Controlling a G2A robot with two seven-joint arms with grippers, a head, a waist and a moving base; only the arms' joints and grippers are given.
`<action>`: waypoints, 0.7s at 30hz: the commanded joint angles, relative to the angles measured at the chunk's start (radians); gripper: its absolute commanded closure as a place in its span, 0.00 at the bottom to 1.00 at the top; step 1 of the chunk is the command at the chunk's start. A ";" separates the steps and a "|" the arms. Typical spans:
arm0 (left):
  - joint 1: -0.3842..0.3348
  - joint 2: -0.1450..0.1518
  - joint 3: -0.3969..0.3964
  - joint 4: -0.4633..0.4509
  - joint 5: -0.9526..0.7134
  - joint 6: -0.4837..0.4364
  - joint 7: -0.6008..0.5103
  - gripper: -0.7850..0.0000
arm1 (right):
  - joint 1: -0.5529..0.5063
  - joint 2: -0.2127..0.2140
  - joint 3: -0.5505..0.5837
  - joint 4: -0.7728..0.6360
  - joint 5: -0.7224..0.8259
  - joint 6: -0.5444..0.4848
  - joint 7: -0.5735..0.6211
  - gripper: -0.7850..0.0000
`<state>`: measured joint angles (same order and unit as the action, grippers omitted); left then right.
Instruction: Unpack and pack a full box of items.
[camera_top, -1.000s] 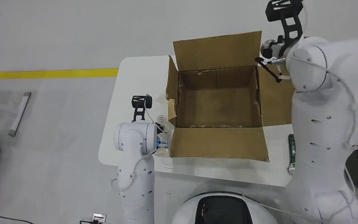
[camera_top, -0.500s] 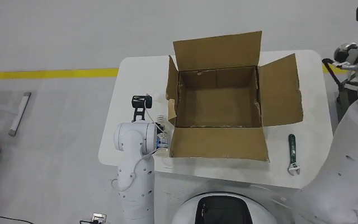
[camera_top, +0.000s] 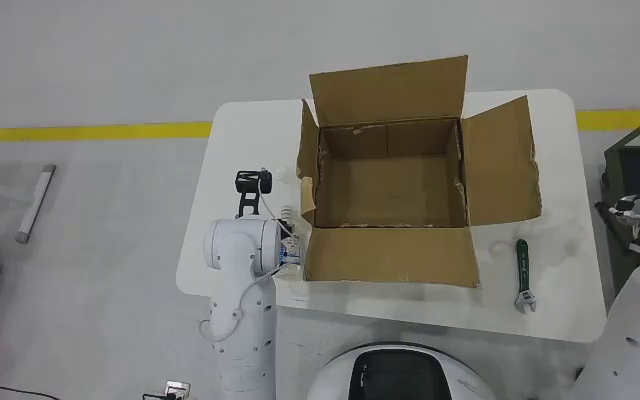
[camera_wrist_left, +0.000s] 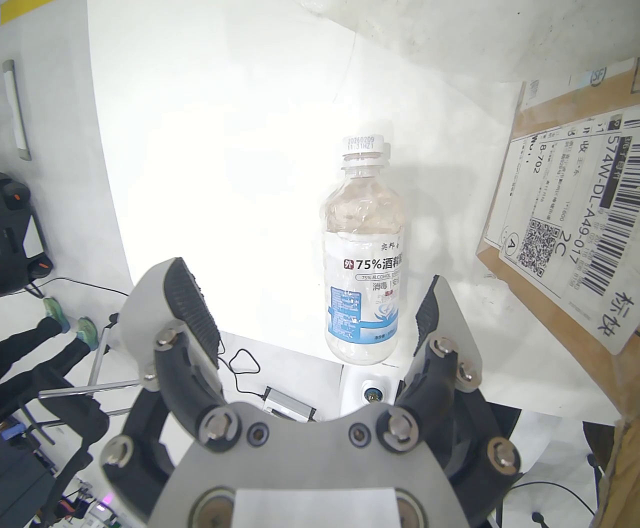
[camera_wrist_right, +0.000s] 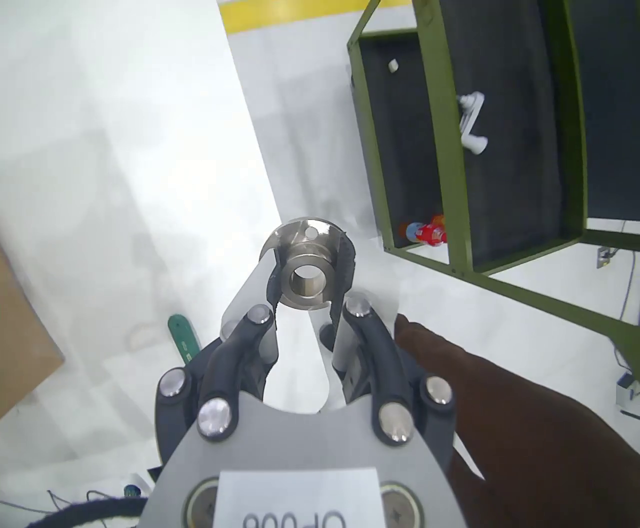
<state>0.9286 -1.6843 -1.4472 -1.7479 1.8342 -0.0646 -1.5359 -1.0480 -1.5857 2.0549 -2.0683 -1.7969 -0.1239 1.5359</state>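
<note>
An open, empty brown cardboard box (camera_top: 390, 256) sits on a white table (camera_top: 250, 150). The right gripper (camera_wrist_right: 310, 263) pinches a flanged silver metal bushing (camera_wrist_right: 300, 239) at its fingertips, at the table's right edge, beside a green metal rack (camera_wrist_right: 450, 150). If the bushing slips, it would probably fall to the floor. The left gripper (camera_wrist_left: 307, 280) hovers with fingers spread above a clear plastic bottle (camera_wrist_left: 362, 280) that appears to lie just left of the box. The bottle is off-centre between the fingers, so closing could roll it away. A green-handled wrench (camera_top: 522, 272) lies right of the box.
</note>
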 joint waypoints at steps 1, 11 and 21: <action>0.000 0.000 0.000 0.000 0.000 0.000 0.000 0.00 | -0.041 -0.009 0.002 -0.017 0.016 0.003 0.000 1.00; 0.000 0.000 0.000 0.000 0.000 0.000 0.000 0.00 | -0.167 -0.042 -0.025 -0.053 0.164 0.039 0.000 1.00; 0.000 0.000 0.000 0.000 0.000 0.000 0.000 0.00 | -0.205 -0.041 -0.066 0.004 0.191 0.043 0.000 1.00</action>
<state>0.9286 -1.6843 -1.4472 -1.7479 1.8342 -0.0646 -1.5359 -1.2518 -1.6276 1.9870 -2.0724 -1.6061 -0.0800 1.5359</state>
